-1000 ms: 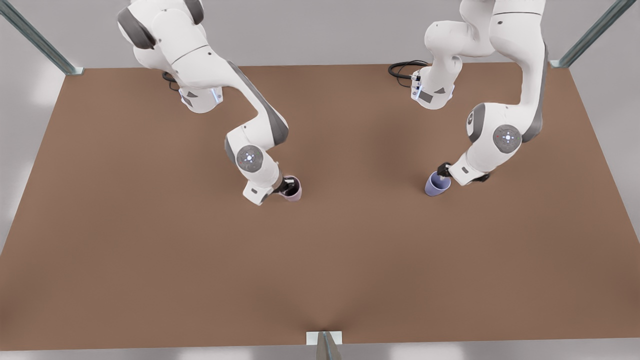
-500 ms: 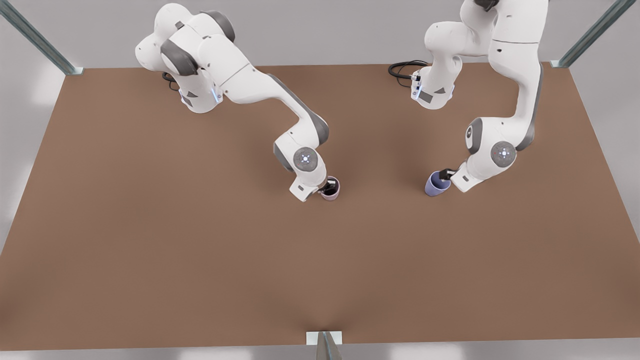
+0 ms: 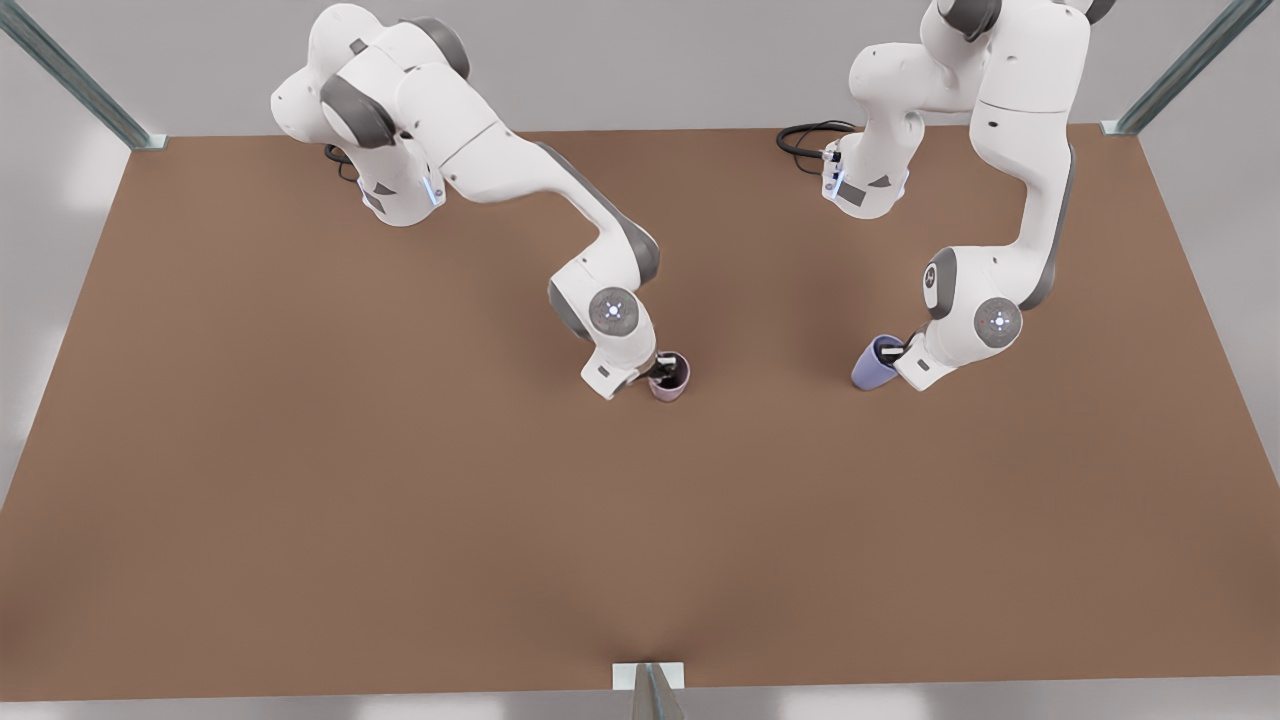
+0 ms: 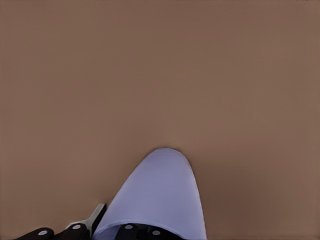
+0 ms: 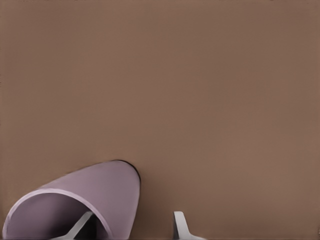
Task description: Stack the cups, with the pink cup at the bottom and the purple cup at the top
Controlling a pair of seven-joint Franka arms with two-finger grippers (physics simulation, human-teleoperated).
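The pink cup (image 3: 670,379) (image 5: 107,187) stands upright on the brown table, near the middle. My right gripper (image 3: 661,373) (image 5: 131,224), on the arm at the front view's left, is open at its rim. One finger is inside the cup and the other finger (image 5: 181,224) is outside, apart from the wall. The purple cup (image 3: 873,364) (image 4: 162,197) is at the front view's right, tilted. My left gripper (image 3: 893,352) (image 4: 120,229) is shut on its rim.
The brown table (image 3: 400,500) spreads wide on every side of both cups. A black cable (image 3: 805,135) lies by the arm base at the back. Metal frame posts stand at the back corners and at the front edge (image 3: 650,690).
My right arm carried the pink cup toward the front view's right, then slowed. The purple cup has tipped over more in my left gripper and shifted slightly.
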